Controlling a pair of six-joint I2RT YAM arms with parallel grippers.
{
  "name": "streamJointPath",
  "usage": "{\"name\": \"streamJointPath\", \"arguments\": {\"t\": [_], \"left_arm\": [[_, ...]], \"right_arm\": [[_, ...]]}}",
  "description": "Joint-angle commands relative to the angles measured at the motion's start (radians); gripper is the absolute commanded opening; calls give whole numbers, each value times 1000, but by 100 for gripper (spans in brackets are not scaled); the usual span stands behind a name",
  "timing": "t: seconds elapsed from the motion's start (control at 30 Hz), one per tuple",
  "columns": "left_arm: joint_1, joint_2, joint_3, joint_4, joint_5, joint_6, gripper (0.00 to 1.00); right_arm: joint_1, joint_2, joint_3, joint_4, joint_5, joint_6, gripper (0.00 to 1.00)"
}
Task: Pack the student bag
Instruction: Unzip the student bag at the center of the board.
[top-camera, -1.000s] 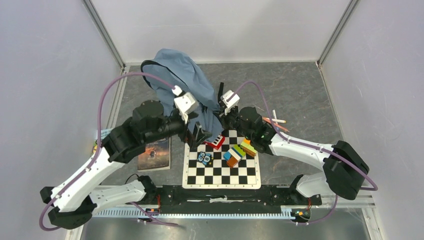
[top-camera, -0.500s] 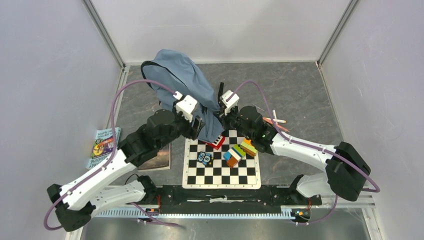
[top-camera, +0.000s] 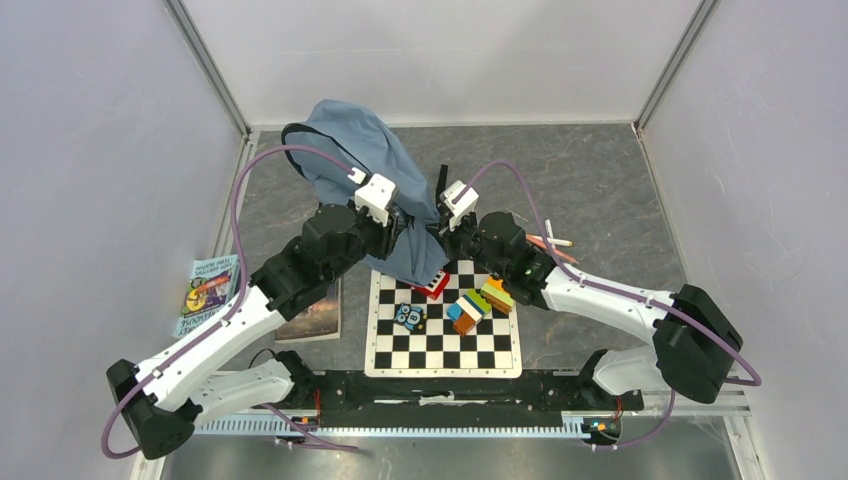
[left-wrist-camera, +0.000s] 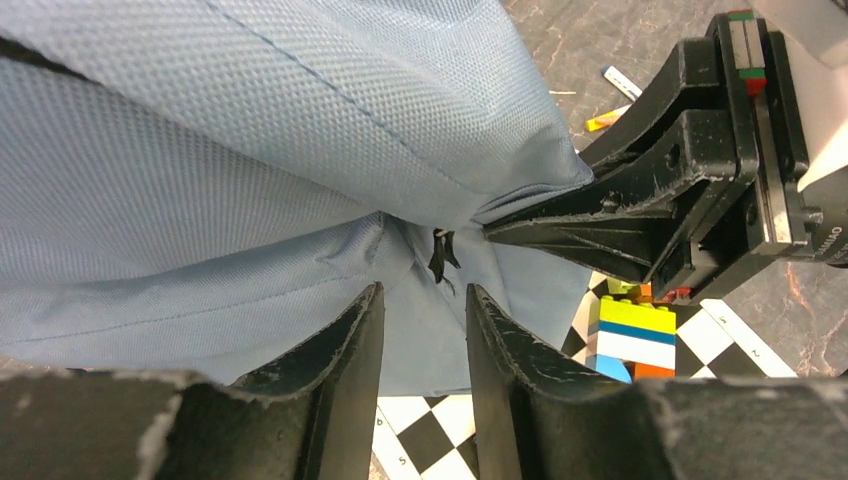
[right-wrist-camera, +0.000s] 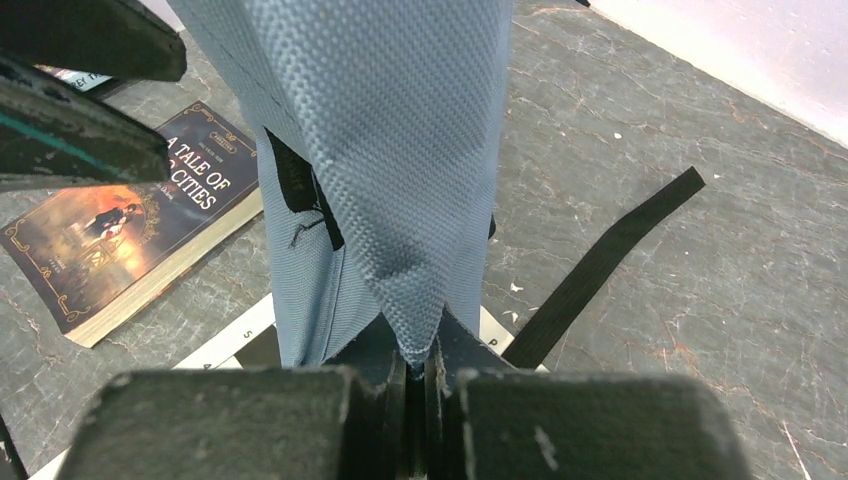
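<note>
Two grippers meet at the student bag, bunched over the chessboard's far edge: the right gripper pinches a fabric fold tight, while the left gripper, half-open and holding nothing, should centre on the black zipper pull before squeezing.

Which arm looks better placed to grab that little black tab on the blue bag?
Left, probably. The left gripper is open with the small black tab on the student bag just off its fingertips; the right gripper is shut on a fold of it.
</note>
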Motion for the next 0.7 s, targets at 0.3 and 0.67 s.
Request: {"name": "streamJointPath", "arguments": {"t": [0.3, 0.67], "left_arm": [[41, 51, -30, 146, 97, -51, 38], [52, 80, -62, 184, 93, -62, 30]], "right_arm": [[-1, -21, 42, -24, -28, -7, 0], [0, -12, 44, -26, -28, -6, 0]]}}
